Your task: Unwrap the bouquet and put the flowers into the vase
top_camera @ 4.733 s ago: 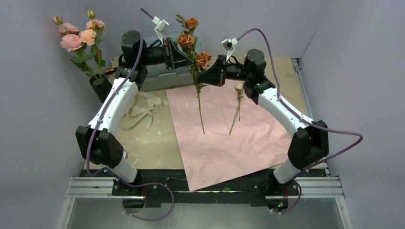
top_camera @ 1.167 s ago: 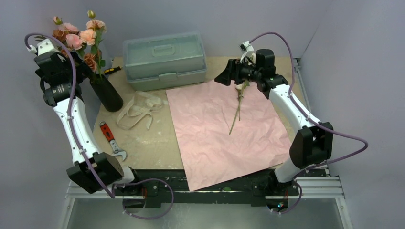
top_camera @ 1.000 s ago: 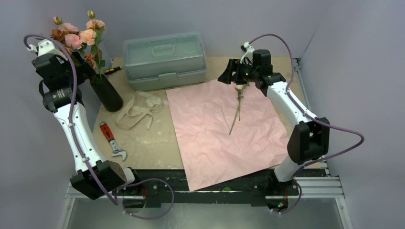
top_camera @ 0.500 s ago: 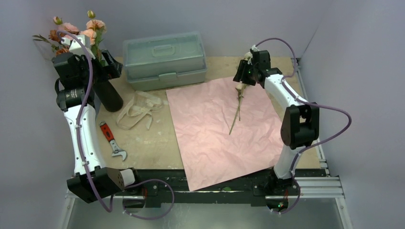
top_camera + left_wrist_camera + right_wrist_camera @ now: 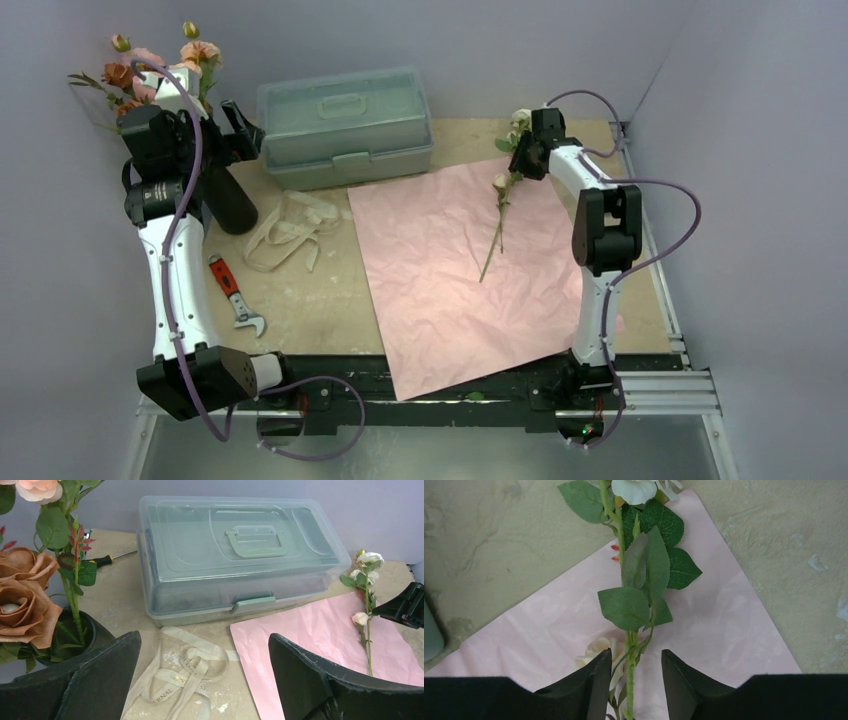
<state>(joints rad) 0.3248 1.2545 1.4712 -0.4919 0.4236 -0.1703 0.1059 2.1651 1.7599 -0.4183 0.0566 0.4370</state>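
The right gripper straddles a white rose stem lying on pink paper, jaws apart, not pinching. The left gripper gapes wide beside the black vase holding other flowers.

Plain pale grey-lavender walls close in a mottled beige counter, evenly lit; an aluminium rail edges its near side.

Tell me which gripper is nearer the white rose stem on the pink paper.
Right. The right gripper straddles the white rose stem; the left gripper is far off, by the vase.
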